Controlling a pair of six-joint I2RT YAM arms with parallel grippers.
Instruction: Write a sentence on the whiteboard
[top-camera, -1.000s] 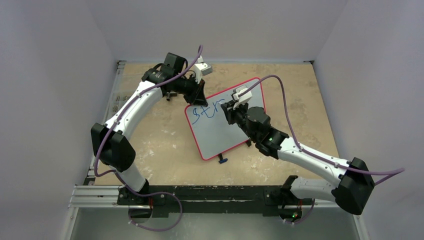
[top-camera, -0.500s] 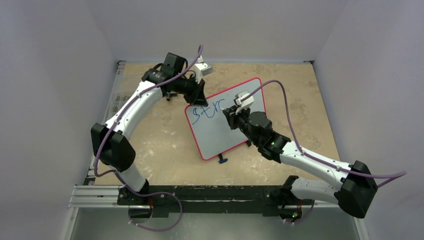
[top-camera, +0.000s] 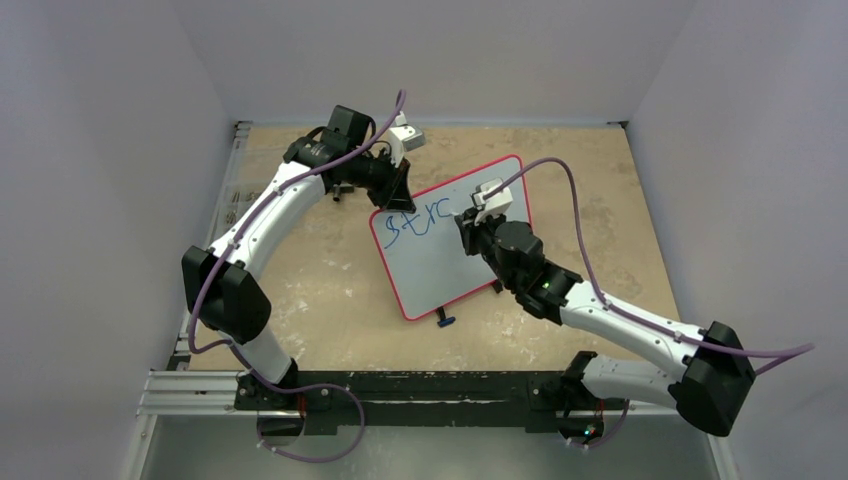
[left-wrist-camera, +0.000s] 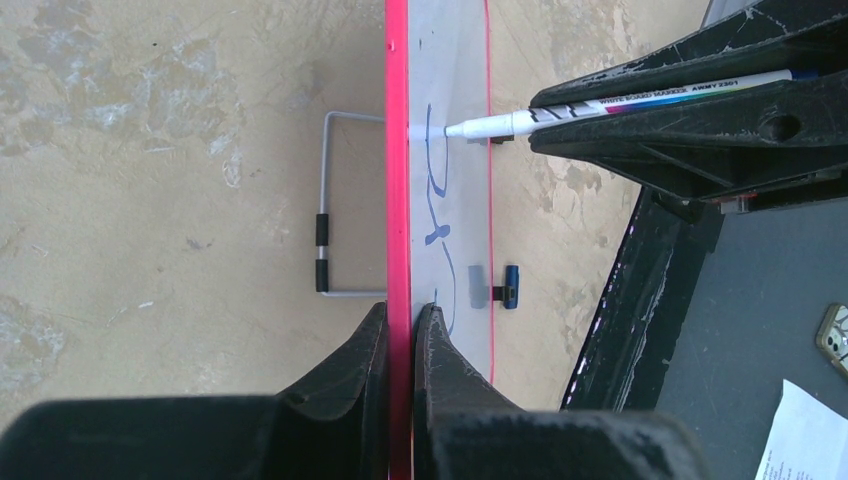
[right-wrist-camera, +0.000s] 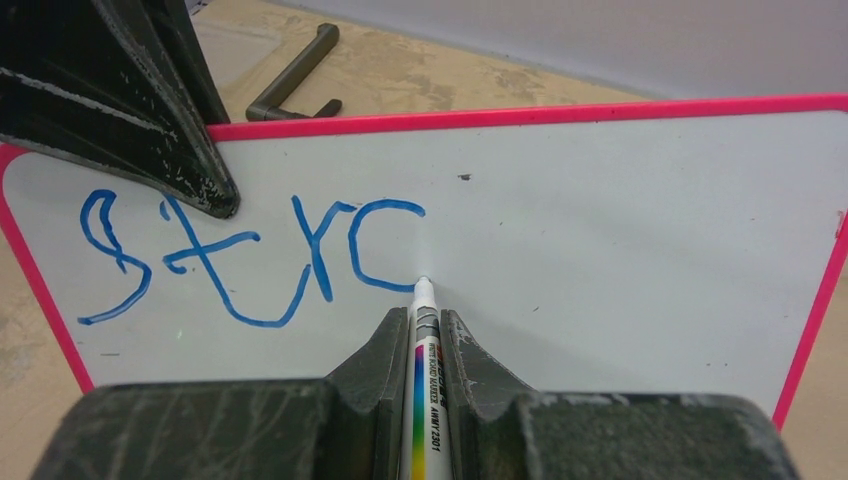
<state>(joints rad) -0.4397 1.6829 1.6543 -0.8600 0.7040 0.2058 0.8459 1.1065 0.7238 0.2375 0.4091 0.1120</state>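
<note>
Blue letters (right-wrist-camera: 250, 255) "strc" mark the whiteboard (top-camera: 440, 265) propped mid-table (top-camera: 320, 270), its top edge pinched by the left gripper (left-wrist-camera: 400, 322), while the right gripper (right-wrist-camera: 424, 325) clamps a marker (left-wrist-camera: 500, 124) touching the board.

Mottled tan table (top-camera: 320, 290); whiteboard (top-camera: 430, 270) stands on it; dark bar (right-wrist-camera: 290, 72) lies behind.

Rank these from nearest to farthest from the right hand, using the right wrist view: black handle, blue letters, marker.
1. Marker: gripped in the right hand.
2. Blue letters: on the board, ahead left.
3. Black handle: behind the board, far left.
</note>
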